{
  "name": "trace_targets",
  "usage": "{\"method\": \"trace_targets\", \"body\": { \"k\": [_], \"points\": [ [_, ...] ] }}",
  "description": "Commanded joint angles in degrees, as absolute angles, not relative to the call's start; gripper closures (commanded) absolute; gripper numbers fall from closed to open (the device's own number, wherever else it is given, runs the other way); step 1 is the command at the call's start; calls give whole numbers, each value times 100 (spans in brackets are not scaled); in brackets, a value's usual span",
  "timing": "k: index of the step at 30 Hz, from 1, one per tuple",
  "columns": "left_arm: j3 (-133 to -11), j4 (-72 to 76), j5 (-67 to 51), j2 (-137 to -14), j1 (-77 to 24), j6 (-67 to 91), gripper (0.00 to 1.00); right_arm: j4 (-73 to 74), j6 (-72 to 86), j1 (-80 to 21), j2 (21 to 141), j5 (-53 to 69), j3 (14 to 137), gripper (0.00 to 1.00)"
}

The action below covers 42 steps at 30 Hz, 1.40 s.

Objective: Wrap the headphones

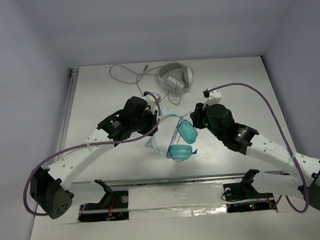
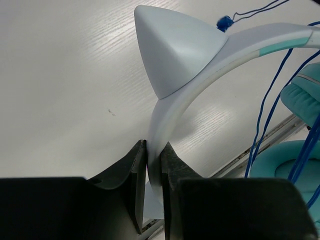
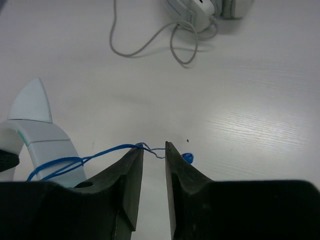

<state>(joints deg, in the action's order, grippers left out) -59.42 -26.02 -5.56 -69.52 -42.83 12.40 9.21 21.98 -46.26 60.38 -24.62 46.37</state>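
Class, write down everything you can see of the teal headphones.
The headphones have two teal padded ear cups, a pale, plastic-looking headband with a pointed ear-shaped piece, and a thin blue cable looped over it. The left gripper pinches the headband; the cable crosses the right gripper's open jaws.

White table [image 1: 93,102], matte, faint wood grain (clearer in close views). Plain pale lilac-grey walls on three sides: back wall [image 1: 165,22], left wall [image 1: 18,107], right wall [image 1: 308,62]. Metal rail [image 1: 67,112] along left table edge, second rail [image 1: 174,180] across near side. Light cool, even; shadows soft.
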Motion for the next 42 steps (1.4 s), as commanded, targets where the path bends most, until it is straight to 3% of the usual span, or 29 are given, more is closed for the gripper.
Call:
{"method": "trace_targets", "body": {
  "k": [1,5,9,19,29,34,42],
  "points": [
    [-6494,-2285,-870,-6653,-4184,1292,100,-69,2408,-4413,5836,-1618,4413,68],
    [-6828,-2241,-923,-6671,-4131,1318,100,-737,2513,-4211,5564,-1197,3825,63],
    [-7189,-2355,-940,-6776,-4017,1275,100,-1387,2619,-3877,5178,-906,3368,53],
    [-7646,-2355,-1213,-6908,-3894,1336,100,-2205,2479,-3630,5431,-247,3173,34],
    [-7717,-2321,-1327,-6838,-3894,1371,100,-3374,2724,-3524,6265,650,3120,37],
    [-7673,-2285,-1441,-6794,-3894,1397,100,-3717,2751,-3524,6706,440,3076,37],
    [-7594,-2101,-1459,-6794,-3894,1477,100,-4253,3128,-3524,7040,1397,2919,40]
  ]
}}
